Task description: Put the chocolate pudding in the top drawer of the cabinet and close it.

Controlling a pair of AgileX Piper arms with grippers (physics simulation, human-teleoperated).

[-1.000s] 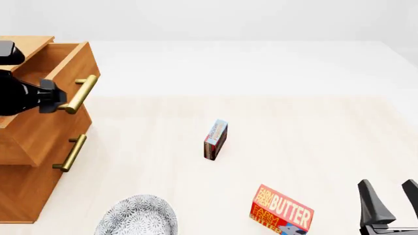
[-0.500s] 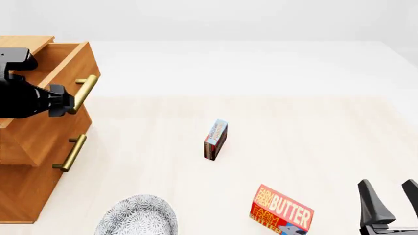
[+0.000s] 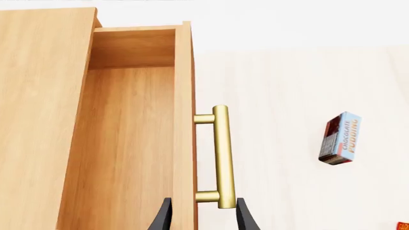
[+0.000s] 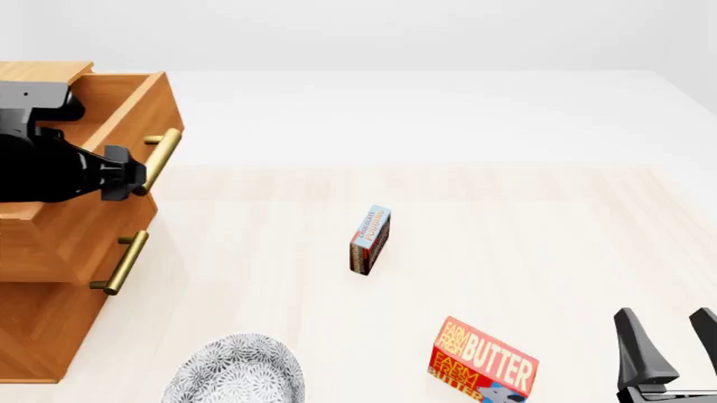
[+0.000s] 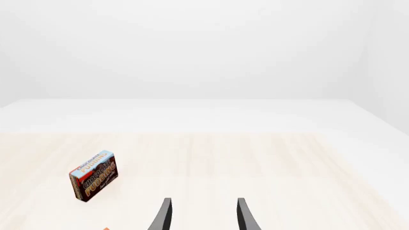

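The chocolate pudding stands on edge in the middle of the table, also seen in the left wrist view as the pudding box and in the right wrist view as the pudding box. At far left is the cabinet, with its top drawer pulled out and nothing showing inside the drawer. My left gripper is open, its fingers straddling the drawer front and the near end of the brass handle. My right gripper stands open at the near right, well away from the pudding.
A red and orange butter box lies near the front edge, between the pudding and my right gripper. A grey patterned bowl sits at the front left by the cabinet. The lower drawer's handle shows that drawer closed.
The top drawer has slid further out to the right, with my left gripper moving with its handle. The pudding, butter box and right gripper have not moved.
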